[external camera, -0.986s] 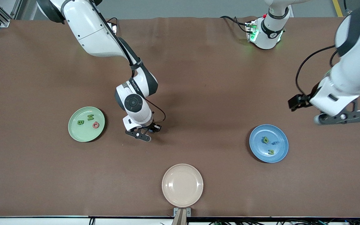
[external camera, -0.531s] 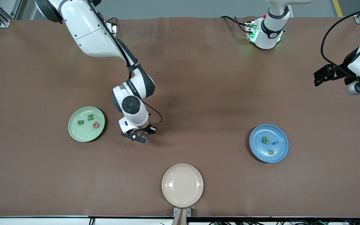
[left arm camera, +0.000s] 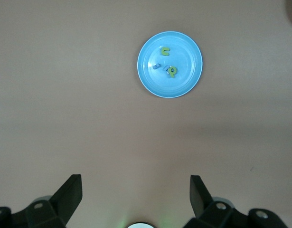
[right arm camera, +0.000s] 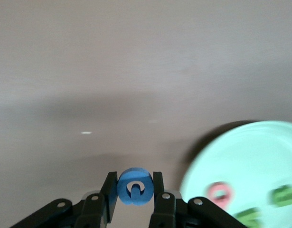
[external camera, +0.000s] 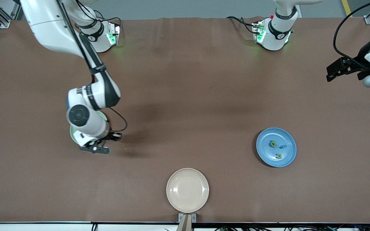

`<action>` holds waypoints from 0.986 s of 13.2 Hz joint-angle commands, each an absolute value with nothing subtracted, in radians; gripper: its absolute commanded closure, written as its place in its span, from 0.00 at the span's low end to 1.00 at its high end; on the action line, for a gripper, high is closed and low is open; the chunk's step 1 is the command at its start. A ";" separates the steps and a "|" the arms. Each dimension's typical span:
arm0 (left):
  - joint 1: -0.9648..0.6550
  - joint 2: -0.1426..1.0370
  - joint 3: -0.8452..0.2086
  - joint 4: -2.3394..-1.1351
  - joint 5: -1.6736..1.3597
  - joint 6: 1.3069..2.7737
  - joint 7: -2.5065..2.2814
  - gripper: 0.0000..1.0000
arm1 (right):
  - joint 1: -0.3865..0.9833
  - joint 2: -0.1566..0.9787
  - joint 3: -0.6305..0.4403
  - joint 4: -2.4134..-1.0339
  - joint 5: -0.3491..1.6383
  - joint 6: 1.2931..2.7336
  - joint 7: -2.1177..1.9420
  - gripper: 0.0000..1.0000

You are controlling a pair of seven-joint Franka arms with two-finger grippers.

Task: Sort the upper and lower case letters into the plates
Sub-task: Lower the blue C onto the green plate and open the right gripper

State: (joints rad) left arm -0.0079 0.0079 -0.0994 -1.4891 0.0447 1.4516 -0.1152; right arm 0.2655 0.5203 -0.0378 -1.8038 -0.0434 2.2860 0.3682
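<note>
Beside the green plate (right arm camera: 250,161), right gripper (right arm camera: 135,190) clamps blue letter (right arm camera: 135,186)

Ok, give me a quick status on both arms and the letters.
Right gripper shut on blue letter, beside the mint green plate. Left gripper open, waiting high at its end of the table. Blue plate holds letters. Nothing in the way.

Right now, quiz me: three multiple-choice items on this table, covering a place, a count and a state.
1. Where is the cream plate relative to the blue plate?
A. nearer the front camera
B. farther from it
C. stacked on it

2. How many plates are empty?
A. none
B. one
C. two

3. What does the right claw hold?
A. nothing
B. a green letter
C. a blue letter

A: it lies lower in the front view.
B: only the cream one.
C: the wrist view shows it clamped between the fingers.
</note>
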 commanded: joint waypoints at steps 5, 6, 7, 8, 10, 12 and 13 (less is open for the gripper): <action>-0.005 -0.008 -0.095 -1.514 0.025 1.479 -0.094 0.00 | 0.081 0.457 -0.015 -1.974 -0.061 2.417 0.068 1.00; -0.005 -0.008 -0.095 -1.514 0.025 1.480 -0.094 0.00 | 0.071 0.457 -0.015 -1.999 -0.061 2.456 0.054 1.00; -0.005 -0.008 -0.095 -1.516 0.025 1.485 -0.094 0.00 | 0.058 0.462 -0.014 -2.023 -0.061 2.492 0.046 1.00; -0.005 -0.006 -0.095 -1.516 0.025 1.485 -0.094 0.00 | 0.048 0.463 -0.012 -2.043 -0.060 2.515 0.046 1.00; -0.005 0.001 -0.095 -1.516 0.026 1.485 -0.094 0.00 | 0.046 0.463 -0.012 -2.068 -0.058 2.528 0.046 0.99; -0.005 0.005 -0.095 -1.517 0.026 1.485 -0.094 0.00 | 0.046 0.465 -0.012 -2.075 -0.054 2.526 0.046 0.98; -0.005 0.006 -0.095 -1.517 0.028 1.485 -0.094 0.00 | 0.043 0.465 -0.012 -2.083 -0.052 2.523 0.046 0.97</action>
